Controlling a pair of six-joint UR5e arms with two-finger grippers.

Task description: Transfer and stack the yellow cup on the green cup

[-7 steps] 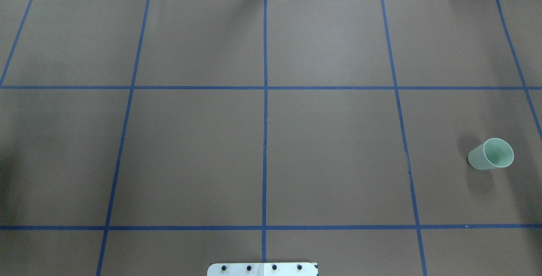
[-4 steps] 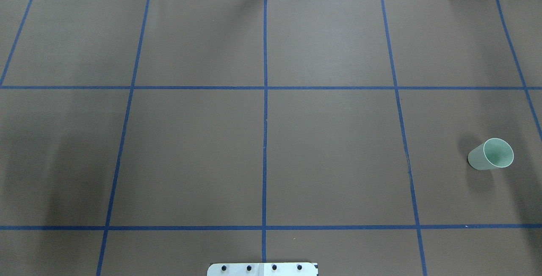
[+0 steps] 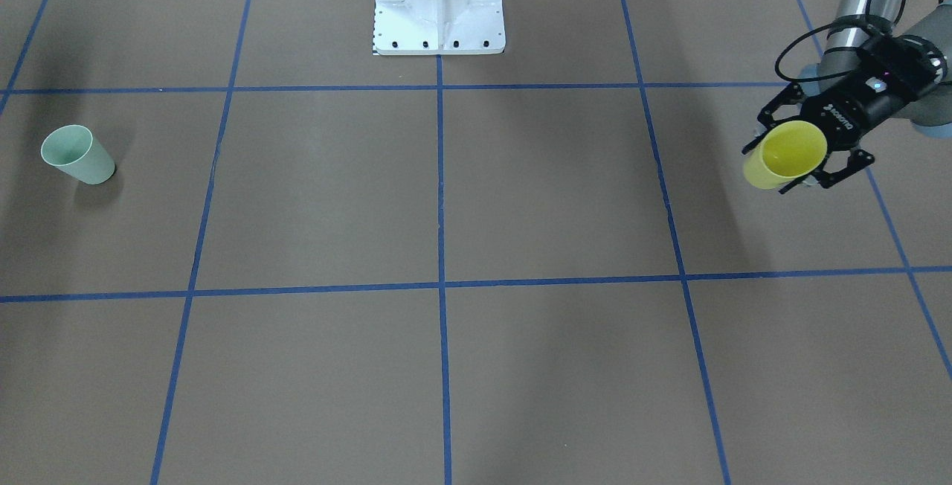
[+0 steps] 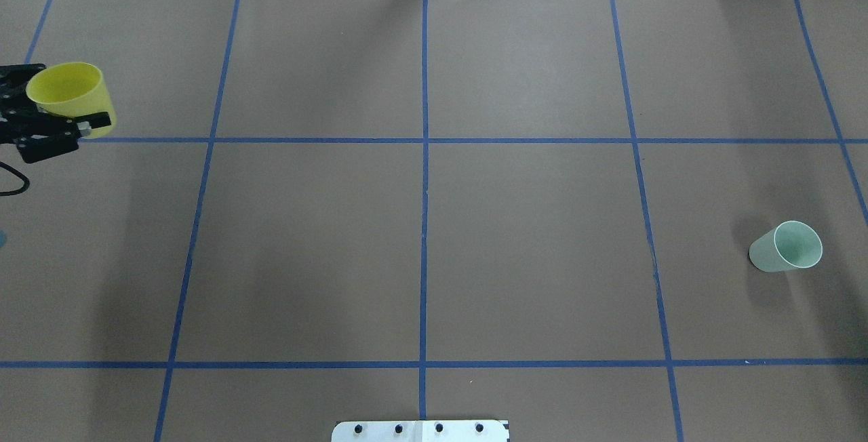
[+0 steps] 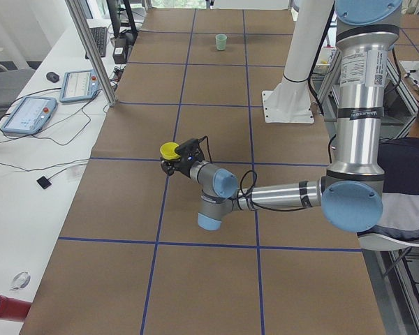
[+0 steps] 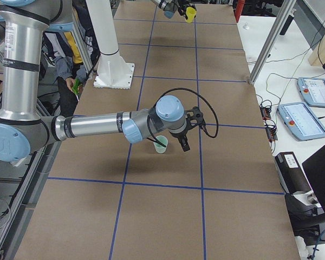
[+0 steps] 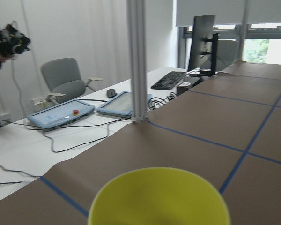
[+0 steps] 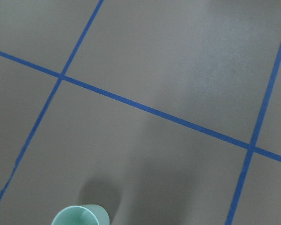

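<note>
The yellow cup [image 3: 785,154] is clasped between the left jaws, one finger pressed on each side of its wall. Its mouth is tilted upward and it is carried clear of the bench [image 4: 542,259]. The right jaws are wide open. They are held well above the height of the green cup [image 4: 786,247], which is stood upright on the bench, well apart from the left jaws.

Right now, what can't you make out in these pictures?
Yellow cup: base cut off by the left wrist view's bottom edge.
Green cup: mostly cut off by the right wrist view's bottom edge.
</note>
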